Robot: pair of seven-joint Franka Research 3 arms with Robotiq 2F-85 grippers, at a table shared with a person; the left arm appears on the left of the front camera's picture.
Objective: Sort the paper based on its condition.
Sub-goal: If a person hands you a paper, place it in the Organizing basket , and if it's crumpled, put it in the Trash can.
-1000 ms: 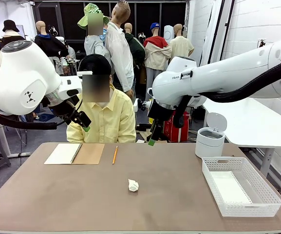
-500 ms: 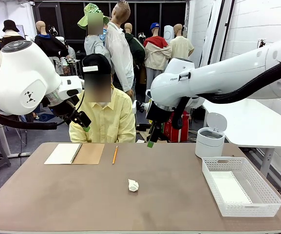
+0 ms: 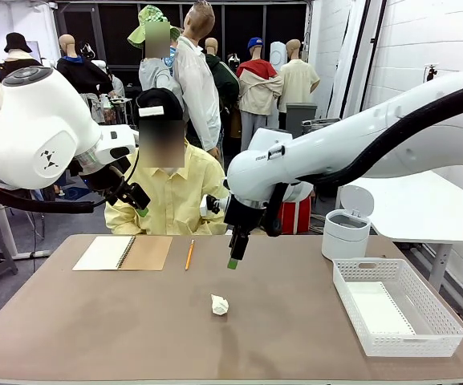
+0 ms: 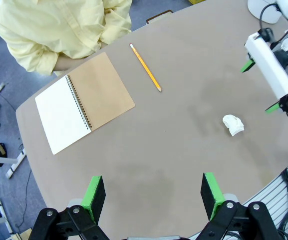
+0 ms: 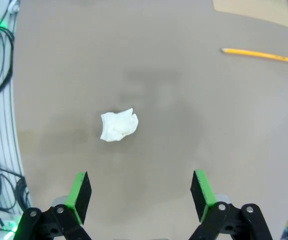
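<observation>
**Both claws spread, paper ball loose on the table**

My right claw hangs above the middle of the table, pads spread wide with nothing between them. Below it, a little toward my side, a crumpled paper ball lies alone on the brown top, touching nothing. Through my right wrist the ball sits ahead of my spread pads.

My left claw is raised over the table's far left, also wide apart and empty. Beneath it lie an open notebook and, just beside that, a pencil.

A flat white sheet rests in the basket at my right. A small bin stands just behind the basket. A person sits at the far side.
</observation>
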